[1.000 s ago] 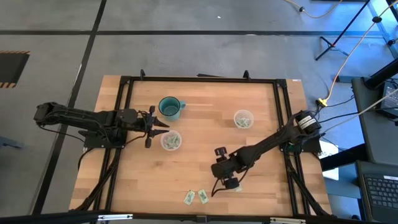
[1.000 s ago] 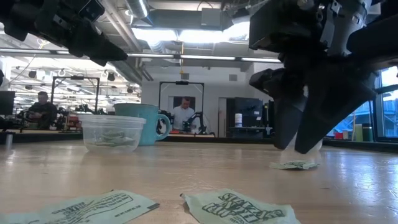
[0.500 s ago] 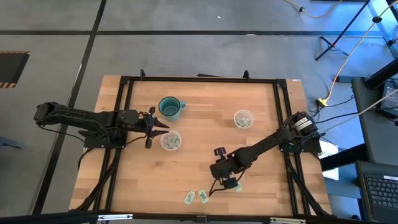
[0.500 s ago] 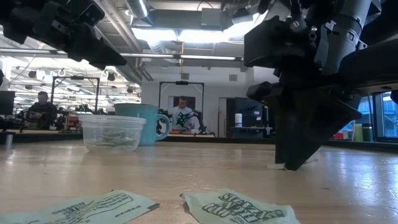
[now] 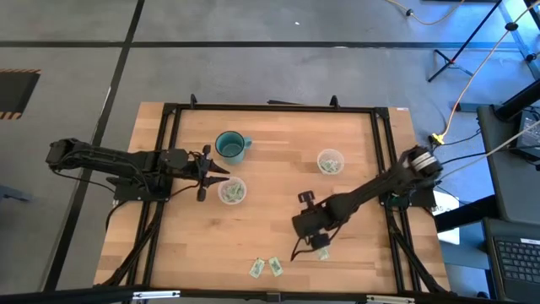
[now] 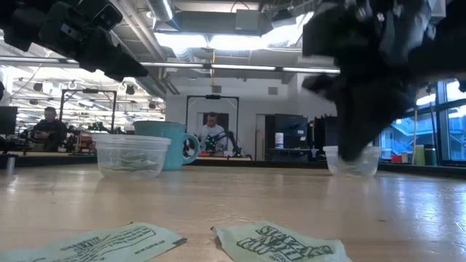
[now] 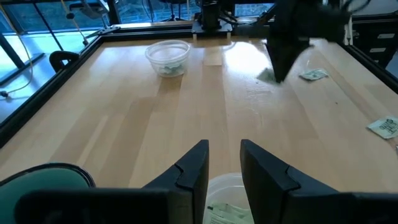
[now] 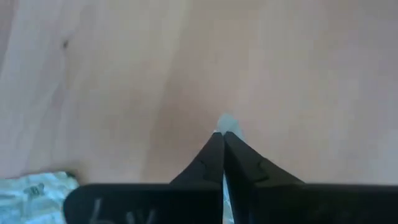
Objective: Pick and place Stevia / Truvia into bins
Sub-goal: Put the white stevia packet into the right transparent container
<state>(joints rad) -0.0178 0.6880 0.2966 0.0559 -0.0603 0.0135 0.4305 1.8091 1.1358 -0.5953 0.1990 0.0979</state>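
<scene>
Two clear plastic cups stand on the wooden table (image 5: 278, 181): the left cup (image 5: 232, 191) sits just beside the tips of the left pincer (image 5: 221, 173) and holds green-and-white sachets, and the right cup (image 5: 330, 161) stands well apart toward the far right side, also with sachets inside. A teal mug (image 5: 230, 146) stands near the left cup, on its far side. The low view shows paper lying flat in the bottom of the left cup (image 6: 131, 156), with the mug (image 6: 169, 143) partly hidden behind it, and the right cup (image 6: 353, 160) partly covered by the blurred dark right arm. The right pincer (image 8: 222, 138) is pressed together on a thin pale sachet (image 8: 227, 126) whose edge pokes out past the tips; both wrist views show this, with another sachet (image 8: 34, 186) lying on the wood below. From above, the right pincer (image 5: 308, 230) hangs over the near middle of the table, a loose sachet (image 5: 321, 253) lying just beside it and two more sachets (image 5: 267, 267) near the front edge. The left wrist view shows its fingers (image 7: 191, 170) slightly spread, empty, over the left cup's rim (image 7: 225, 183). People show in the room beyond.
</scene>
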